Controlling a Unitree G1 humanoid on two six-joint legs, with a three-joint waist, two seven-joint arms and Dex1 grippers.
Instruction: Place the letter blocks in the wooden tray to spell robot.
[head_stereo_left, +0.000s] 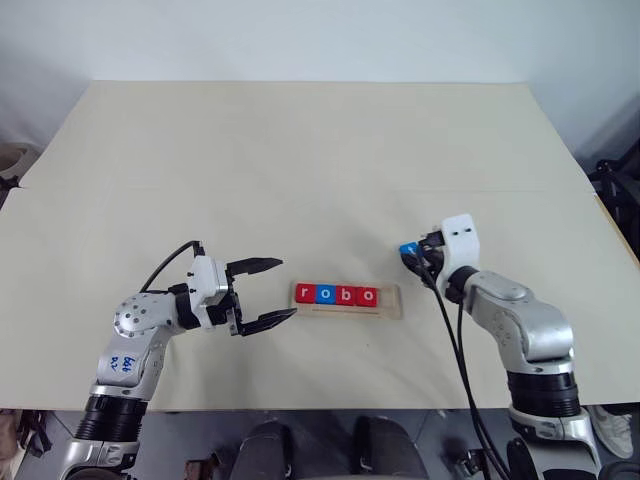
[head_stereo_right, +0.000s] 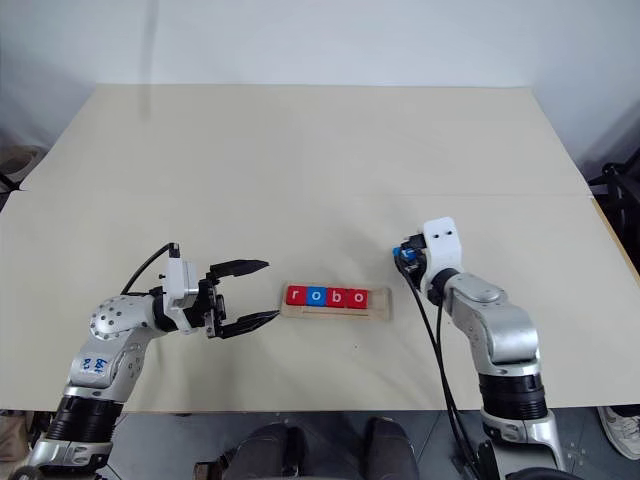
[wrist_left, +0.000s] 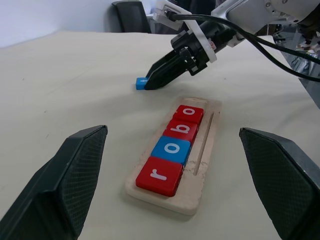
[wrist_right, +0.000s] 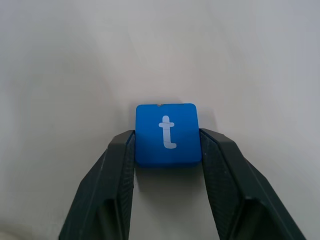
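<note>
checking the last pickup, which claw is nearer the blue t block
Right. The right claw has its fingers against both sides of the blue t block; the left claw sits open beyond the wooden tray's left end.

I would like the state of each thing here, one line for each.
wooden tray: flat on table, last slot free.
r, o, b, o blocks: seated in tray.
t block: on table, pinched by right gripper.
left gripper: open, holding nothing.

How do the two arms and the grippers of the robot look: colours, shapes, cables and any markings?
Both arms are silver-grey metal with black ribbed sections near the base. The left gripper has a white housing and two black pointed fingers with a meshed texture. The right gripper has a white rounded housing. Black cables run along each arm. The left arm bears blue handwritten marks.
</note>
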